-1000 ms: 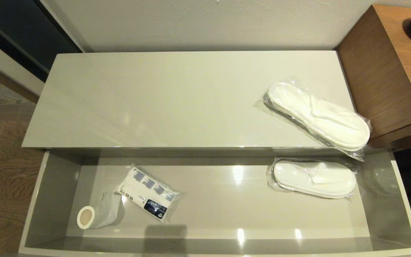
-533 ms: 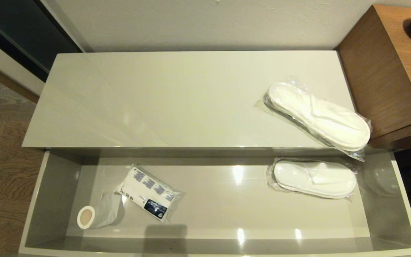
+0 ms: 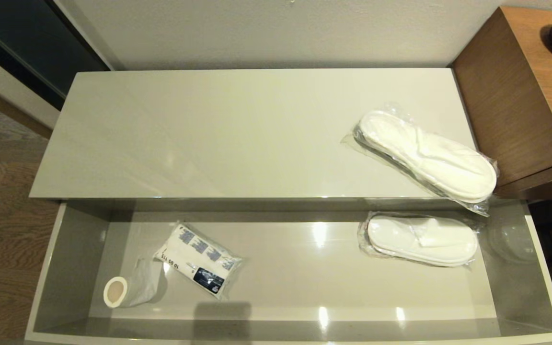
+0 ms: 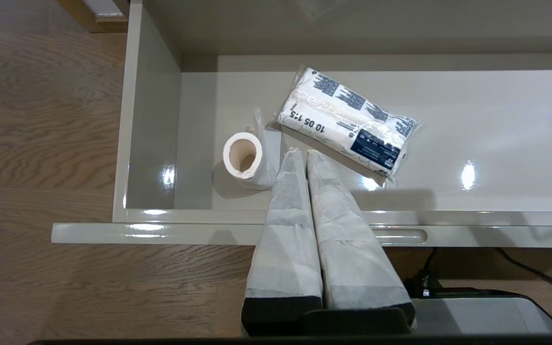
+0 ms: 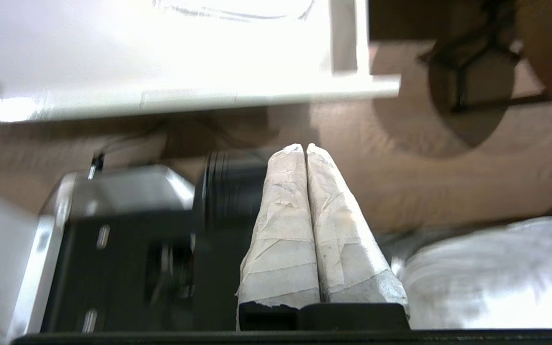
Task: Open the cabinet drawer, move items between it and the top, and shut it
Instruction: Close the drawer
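Both grippers' fingers pressed together, empty; left gripper [image 4: 303, 152] hovers just short of the bundle [image 4: 348, 125]; unopened, it could shove it.

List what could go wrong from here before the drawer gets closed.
The slipper pack on the top overhangs the front edge above the open drawer; a nudge could drop it in. The pack's plastic looks slick, so the shut right gripper, now low in front of the drawer, may slip on it. The loose paper roll could roll when the drawer moves.
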